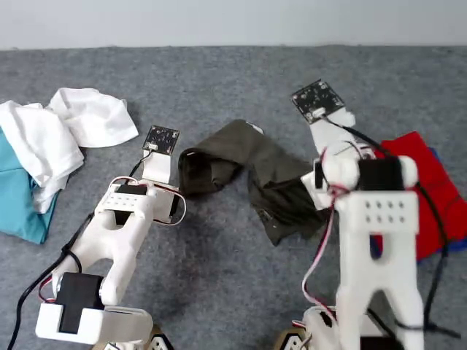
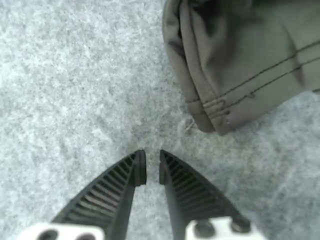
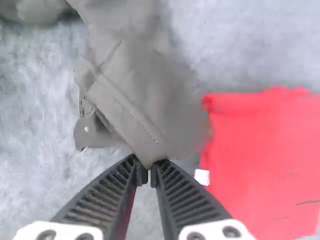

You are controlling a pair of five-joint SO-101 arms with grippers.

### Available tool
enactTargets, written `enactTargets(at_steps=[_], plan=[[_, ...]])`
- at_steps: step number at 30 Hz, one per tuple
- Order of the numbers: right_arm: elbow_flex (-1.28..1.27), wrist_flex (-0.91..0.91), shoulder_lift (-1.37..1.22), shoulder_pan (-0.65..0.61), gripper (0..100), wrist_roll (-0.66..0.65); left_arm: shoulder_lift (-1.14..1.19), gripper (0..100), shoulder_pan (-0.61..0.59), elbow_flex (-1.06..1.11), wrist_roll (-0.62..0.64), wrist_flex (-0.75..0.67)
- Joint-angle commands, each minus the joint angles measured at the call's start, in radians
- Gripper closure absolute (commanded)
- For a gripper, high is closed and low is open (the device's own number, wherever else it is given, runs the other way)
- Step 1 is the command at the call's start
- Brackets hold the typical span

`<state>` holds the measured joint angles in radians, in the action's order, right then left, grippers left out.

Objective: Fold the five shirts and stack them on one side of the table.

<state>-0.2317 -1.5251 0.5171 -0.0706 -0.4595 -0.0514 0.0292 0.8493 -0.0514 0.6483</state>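
Note:
An olive shirt (image 1: 255, 171) lies crumpled across the middle of the grey table (image 1: 219, 73). My right gripper (image 3: 150, 176) is shut on the olive shirt's (image 3: 135, 100) edge, right beside a folded red shirt (image 3: 265, 150). In the high view the right gripper (image 1: 318, 182) sits at the shirt's right end. My left gripper (image 2: 150, 170) hovers low over bare table, its fingers all but touching with nothing between them. The olive shirt's stitched hem (image 2: 235, 65) lies just beyond the tips. From above, the left gripper (image 1: 174, 195) is at the shirt's left end.
One white shirt is heaped at the far left, over a teal shirt (image 1: 22, 208). The red shirt (image 1: 430, 189) rests at the right edge on a blue one (image 1: 457, 245). Bare table lies in front of the olive shirt.

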Motion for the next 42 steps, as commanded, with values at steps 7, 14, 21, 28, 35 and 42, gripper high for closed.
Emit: enactTargets(at_steps=[7, 14, 21, 28, 35, 42], plan=[[0.08, -0.008, 0.139, 0.007, 98.9, 0.066, -0.037, 95, -0.002, -0.002, 0.0, -0.015], [0.167, -0.022, 0.2, 0.007, 98.9, 0.106, -0.037, 95, -0.002, -0.002, 0.0, -0.015], [-0.21, 0.016, -0.028, -0.001, 88.8, 0.002, -0.037, 95, -0.002, -0.002, 0.0, -0.015], [-0.376, 0.236, -0.352, -0.005, 75.7, -0.055, -0.037, 95, -0.002, -0.002, 0.0, -0.015], [-0.368, 0.374, -0.526, -0.005, 80.1, -0.055, -0.037, 95, -0.002, -0.002, 0.0, -0.015], [-0.368, 0.498, -0.588, -0.005, 80.7, 0.003, -0.037, 95, -0.002, -0.002, 0.0, -0.015]])
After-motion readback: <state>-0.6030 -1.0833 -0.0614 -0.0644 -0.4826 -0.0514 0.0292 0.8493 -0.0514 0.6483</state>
